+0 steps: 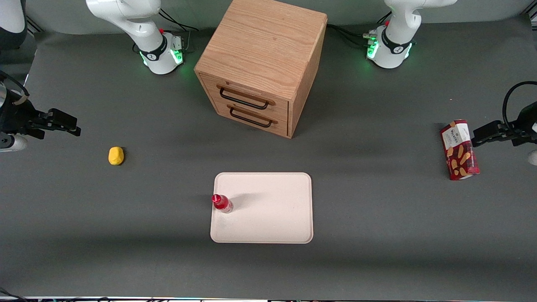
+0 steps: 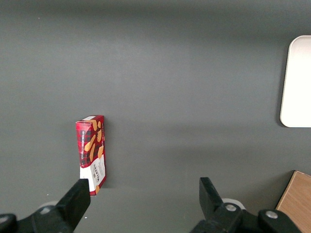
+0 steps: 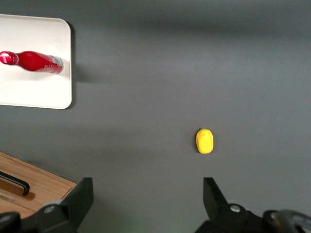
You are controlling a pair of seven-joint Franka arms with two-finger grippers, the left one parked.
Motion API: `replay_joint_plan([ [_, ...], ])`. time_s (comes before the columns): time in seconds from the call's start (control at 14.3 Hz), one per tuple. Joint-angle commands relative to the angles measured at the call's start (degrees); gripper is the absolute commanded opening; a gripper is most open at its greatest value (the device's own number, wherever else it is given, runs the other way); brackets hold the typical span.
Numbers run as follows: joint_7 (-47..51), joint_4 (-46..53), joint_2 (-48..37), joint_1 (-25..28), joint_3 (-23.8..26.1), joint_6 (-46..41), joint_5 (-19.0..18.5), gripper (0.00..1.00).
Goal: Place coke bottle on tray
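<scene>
My claw [image 3: 147,194] hangs released and empty over the working arm's end of the table, both fingers [image 3: 82,194] spread wide with nothing between them

Reading the table as a clock seen from the front camera, twelve pointing away from it: nearest that camera lies the flat cream-beige rectangular tray with rounded corners [image 1: 272,209], and the small red coke bottle with its red cap and clear base [image 1: 221,203] stands upright on it, just inside the nine o'clock rim. I judge the task done as things lie. The bottle looks light, stiff and smooth, so it would slip in a loose pinch and tip from a nudge near the cap. If I had to take it again, I would close on the labelled body, low down, coming in from nine o'clock where the way is open. Its footing so close to the rim leaves little margin

The dark grey matte table [image 1: 377,251] looks flat and fairly grippy. Farther from the camera, at about ten o'clock from the tray, sits a small rounded yellow lump [image 1: 116,155], well apart from it and close below my claw. A red snack box printed with biscuits [image 1: 459,149] lies toward the parked arm's end, at about two o'clock. At twelve, farthest off, stands the light wooden two-drawer cabinet with dark handles [image 1: 262,63], well apart from the tray
</scene>
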Motion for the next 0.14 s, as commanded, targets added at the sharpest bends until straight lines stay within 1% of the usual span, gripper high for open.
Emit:
replay_joint_plan([
  [0.0,-0.5,-1.1,-1.3,0.9,-1.1,0.6,-0.3,1.00],
  [0.07,-0.5,-1.1,-1.3,0.8,-1.1,0.5,-0.3,1.00],
])
